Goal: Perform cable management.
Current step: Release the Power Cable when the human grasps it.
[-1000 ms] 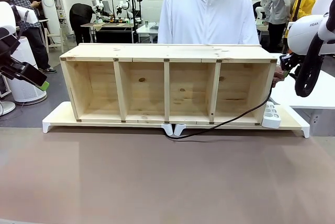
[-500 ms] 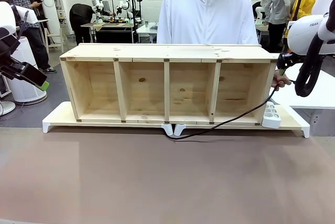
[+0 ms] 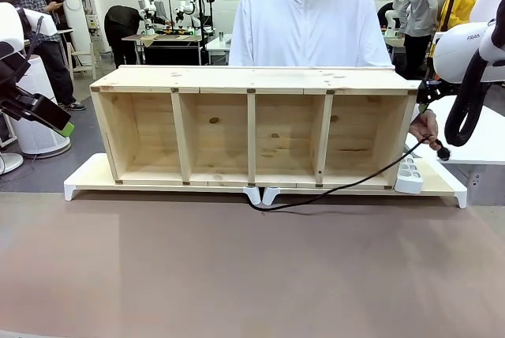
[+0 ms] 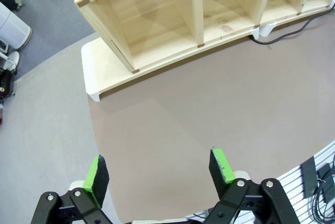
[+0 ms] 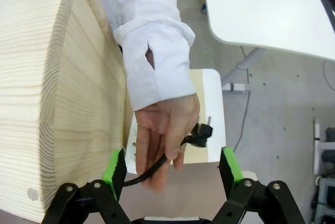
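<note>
right end effector (image 5: 172,166): spread wide, green pads well apart and pinching nothing; it sits at the right end of the shelf, close to the pale side panel.
person's hand (image 5: 165,130): comes out of a white sleeve and reaches down between the two green pads, fingers curled around the cable just behind the plug.
long thin black cable (image 3: 347,186): starts on the counter in front of the shelf's middle, by the riser's white feet, runs right, then climbs past the shelf's lower right corner into the person's hand.
small black round plug (image 5: 200,132): sticks out of the hand on the side away from the shelf, in the air, apart from the power strip.
white multi-socket power strip (image 3: 408,174): on the right end of the riser, just beside the shelf's lower right corner.
long pale wooden shelf (image 3: 252,79): four open compartments face the robot; it stands on the riser.
low riser with a light wooden top and white feet (image 3: 87,176): rests on the counter.
left end effector (image 4: 158,170): spread wide with nothing between the pads, hovering over the counter near the shelf's left end.
brown counter (image 3: 252,275): carries the riser and the cable's lower run.
</note>
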Controlling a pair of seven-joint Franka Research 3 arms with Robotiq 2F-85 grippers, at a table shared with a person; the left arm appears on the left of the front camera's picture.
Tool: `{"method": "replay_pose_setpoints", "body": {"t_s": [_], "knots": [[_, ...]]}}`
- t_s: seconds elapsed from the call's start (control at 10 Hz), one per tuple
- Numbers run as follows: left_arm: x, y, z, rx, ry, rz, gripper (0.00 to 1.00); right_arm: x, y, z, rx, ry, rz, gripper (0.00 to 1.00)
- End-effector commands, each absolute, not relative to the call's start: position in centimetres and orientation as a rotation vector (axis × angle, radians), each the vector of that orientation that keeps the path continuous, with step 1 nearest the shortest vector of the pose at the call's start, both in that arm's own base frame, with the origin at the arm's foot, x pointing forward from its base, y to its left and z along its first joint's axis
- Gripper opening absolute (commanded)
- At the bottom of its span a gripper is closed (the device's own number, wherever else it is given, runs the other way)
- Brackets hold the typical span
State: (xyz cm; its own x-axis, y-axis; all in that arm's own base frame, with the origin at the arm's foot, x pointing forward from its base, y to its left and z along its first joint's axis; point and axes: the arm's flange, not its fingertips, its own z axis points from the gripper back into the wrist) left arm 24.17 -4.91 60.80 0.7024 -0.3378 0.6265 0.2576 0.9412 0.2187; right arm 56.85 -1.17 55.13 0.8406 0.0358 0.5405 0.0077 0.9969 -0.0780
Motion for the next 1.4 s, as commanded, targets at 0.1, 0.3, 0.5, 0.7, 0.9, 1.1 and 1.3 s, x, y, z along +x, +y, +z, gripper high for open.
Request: {"method": "replay_pose_setpoints", "body": {"t_s": [0.1,0.3,0.5,0.7,0.9,1.1,1.3], "knots": [[24.37,-4.98,60.84,0.125,-0.727,-0.330,1.00,56.84,-1.13,55.10,-0.078,-0.570,0.015,0.91],[24.37,-4.98,60.84,0.125,-0.727,-0.330,1.00,56.84,-1.13,55.10,-0.078,-0.570,0.015,0.91],[24.37,-4.98,60.84,0.125,-0.727,-0.330,1.00,56.84,-1.13,55.10,-0.078,-0.570,0.015,0.91],[24.37,-4.98,60.84,0.125,-0.727,-0.330,1.00,56.84,-1.13,55.10,-0.078,-0.570,0.015,0.91],[24.37,-4.98,60.84,0.125,-0.727,-0.330,1.00,56.84,-1.13,55.10,-0.078,-0.570,0.015,0.91],[24.37,-4.98,60.84,0.125,-0.727,-0.330,1.00,56.84,-1.13,55.10,-0.078,-0.570,0.015,0.91],[24.37,-4.98,60.84,0.125,-0.727,-0.330,1.00,56.84,-1.13,55.10,-0.078,-0.570,0.015,0.91]]}}
